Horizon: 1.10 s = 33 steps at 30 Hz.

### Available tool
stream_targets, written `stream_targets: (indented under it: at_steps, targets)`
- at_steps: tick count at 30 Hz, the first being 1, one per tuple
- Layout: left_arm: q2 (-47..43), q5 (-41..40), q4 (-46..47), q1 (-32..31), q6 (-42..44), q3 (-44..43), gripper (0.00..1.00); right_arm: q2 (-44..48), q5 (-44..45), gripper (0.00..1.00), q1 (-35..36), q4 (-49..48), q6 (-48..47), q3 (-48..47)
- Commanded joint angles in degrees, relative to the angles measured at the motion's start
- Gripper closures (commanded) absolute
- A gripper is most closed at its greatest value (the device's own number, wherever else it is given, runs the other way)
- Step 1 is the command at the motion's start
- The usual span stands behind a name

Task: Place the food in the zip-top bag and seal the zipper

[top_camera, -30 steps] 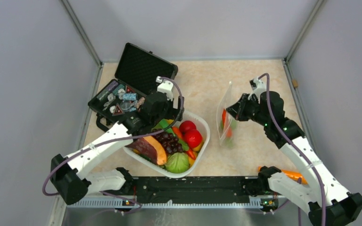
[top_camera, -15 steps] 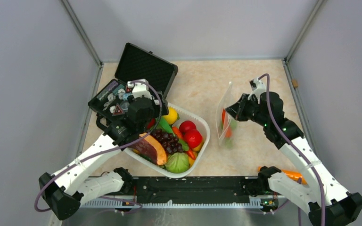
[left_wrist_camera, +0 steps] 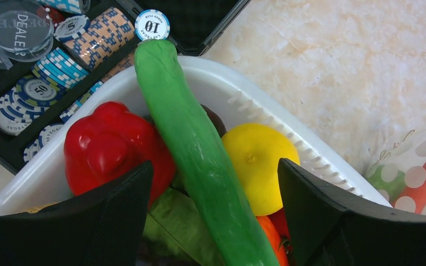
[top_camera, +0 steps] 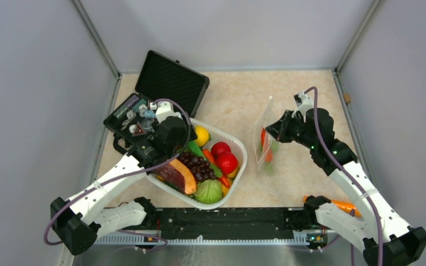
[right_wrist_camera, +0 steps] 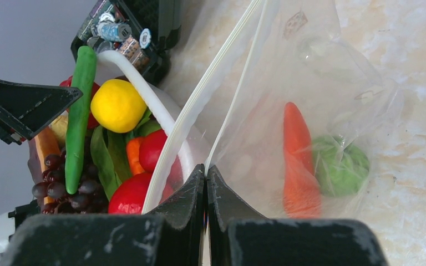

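- A black hard case [top_camera: 169,80] lies open at the far left of the table [top_camera: 238,94], and stacks of poker chips [left_wrist_camera: 61,61] fill its lower half.
- The left gripper [left_wrist_camera: 213,183] hangs over the left end of the white basket [left_wrist_camera: 222,83]. Its jaws are spread wide and hold nothing.
- A long green pod [left_wrist_camera: 199,144] lies lengthwise between the two fingers, with its far tip resting on the basket rim. Neither finger touches it.
- A red pepper [left_wrist_camera: 111,149] sits just left of the pod, near the left finger [left_wrist_camera: 116,221]. A yellow lemon [left_wrist_camera: 258,163] sits just right of the pod.
- Further right in the basket are two red tomato-like pieces [top_camera: 224,158], a dark grape bunch [top_camera: 197,164], a papaya slice [top_camera: 180,174] and a green leafy ball [top_camera: 209,191].
- The zip-top bag [top_camera: 266,124] stands on edge on the table to the right of the basket, apart from it. Its mouth faces the basket.
- The zipper [right_wrist_camera: 202,105] is unsealed, and the two lips of the mouth spread apart.
- Inside the bag, an orange carrot-like piece [right_wrist_camera: 297,160] lies beside a small green piece [right_wrist_camera: 338,166] near the bottom.
- The right gripper [right_wrist_camera: 206,177] is clenched on one lip of the bag's mouth and holds the bag up.
- An orange item [top_camera: 344,206] lies by the right arm's base, partly hidden.
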<state>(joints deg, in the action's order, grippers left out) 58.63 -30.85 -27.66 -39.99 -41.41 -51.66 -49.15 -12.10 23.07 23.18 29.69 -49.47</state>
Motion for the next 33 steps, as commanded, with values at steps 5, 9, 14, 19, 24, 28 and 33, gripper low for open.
stream_targets:
  at_steps: [5,9,14,19,24,28,33]
  targets:
    - [-0.21,0.01,1.8,0.41,-2.21,1.04,0.35,1.03,-0.66,1.0,-0.04,-2.8,0.68,0.08]
    - [0.5,0.19,2.26,0.52,-2.01,1.37,0.36,1.28,-0.61,1.0,-0.02,-2.51,0.72,0.0]
    - [0.65,0.64,2.73,0.55,-2.43,2.4,0.42,1.52,-0.3,1.0,0.01,-2.34,0.71,-0.08]
    - [0.47,0.31,3.36,0.61,-1.89,2.46,0.56,1.25,-0.5,1.0,-0.02,-2.77,0.67,-0.09]
    - [-1.57,1.6,5.68,0.62,0.59,1.34,0.72,1.22,-0.4,1.0,0.0,-2.92,0.74,0.03]
    - [-4.55,3.73,10.35,0.6,4.01,0.91,0.77,1.07,-0.45,1.0,-0.04,-3.5,0.84,0.25]
    - [-6.37,5.24,18.12,0.61,5.91,2.56,0.79,0.81,-0.82,1.0,-0.03,-3.8,0.93,0.25]
